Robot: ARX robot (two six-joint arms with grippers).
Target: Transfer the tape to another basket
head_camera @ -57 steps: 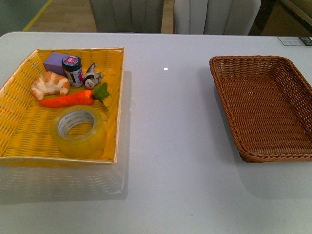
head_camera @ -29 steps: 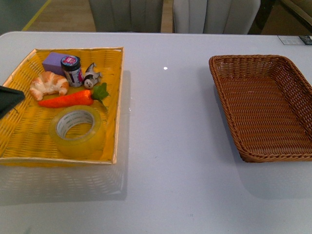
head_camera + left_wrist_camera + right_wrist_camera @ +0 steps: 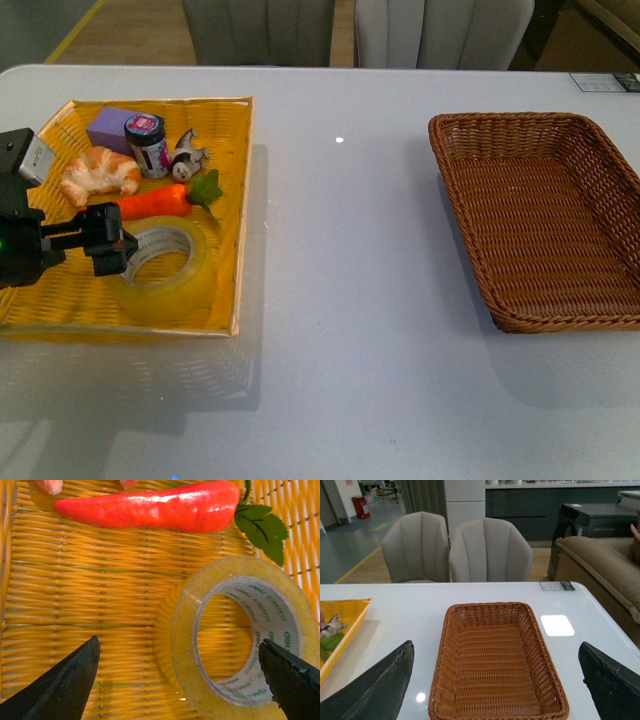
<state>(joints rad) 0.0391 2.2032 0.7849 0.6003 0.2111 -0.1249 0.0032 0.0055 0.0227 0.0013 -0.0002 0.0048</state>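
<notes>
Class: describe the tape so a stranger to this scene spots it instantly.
On the white table, look in the yellow tray on the left. Near its front edge, beside the red chili pepper, lies the tape: the only translucent yellow ring, with a white core.

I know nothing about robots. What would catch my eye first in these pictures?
The bright yellow tray on the left of the white table stands out, crowded with a red chili pepper, a croissant and a roll of yellow tape. The robot's black left claw is open right at that tape, its fingers spread either side of it. On the right sits a brown wicker basket with nothing in it.
</notes>
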